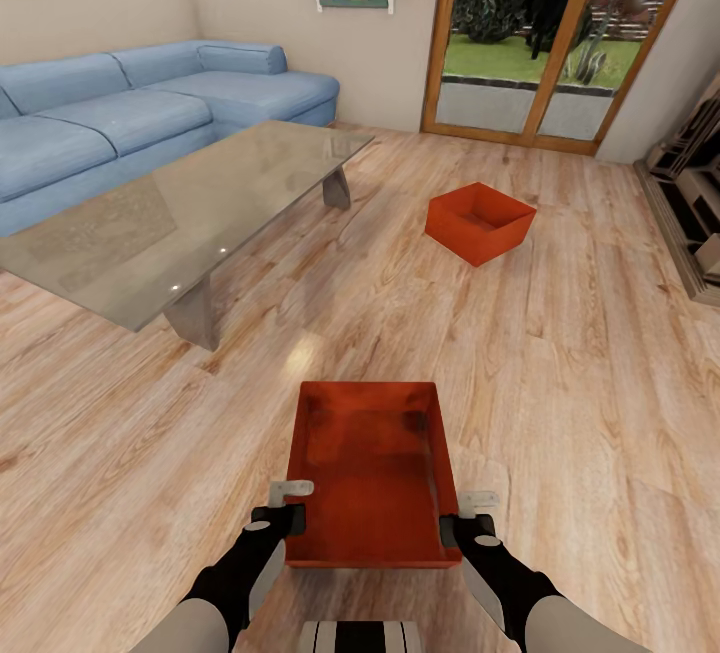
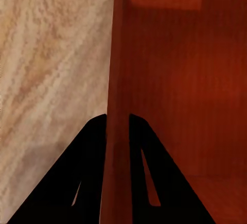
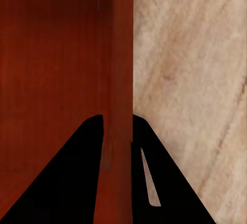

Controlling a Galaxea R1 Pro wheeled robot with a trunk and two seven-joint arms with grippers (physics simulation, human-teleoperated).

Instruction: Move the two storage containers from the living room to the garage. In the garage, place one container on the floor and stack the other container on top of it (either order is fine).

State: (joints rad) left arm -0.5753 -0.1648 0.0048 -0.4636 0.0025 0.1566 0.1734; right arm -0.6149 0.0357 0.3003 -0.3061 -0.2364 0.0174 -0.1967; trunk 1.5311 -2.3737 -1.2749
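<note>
Both arms reach down to the near storage container [image 1: 368, 473], which sits over the wood-plank floor [image 1: 560, 353] of the living room. The left gripper [image 1: 292, 505] pinches the container's left wall near its front corner, one finger inside, one outside; the left wrist view shows the thin wall clamped between the black fingers [image 2: 85, 177]. The right gripper [image 1: 462, 518] clamps the opposite wall the same way. The second storage container [image 1: 480, 222] rests well apart, to the right of the glass coffee table's [image 1: 180, 218] far end, towards the glass doors [image 1: 545, 33]
</note>
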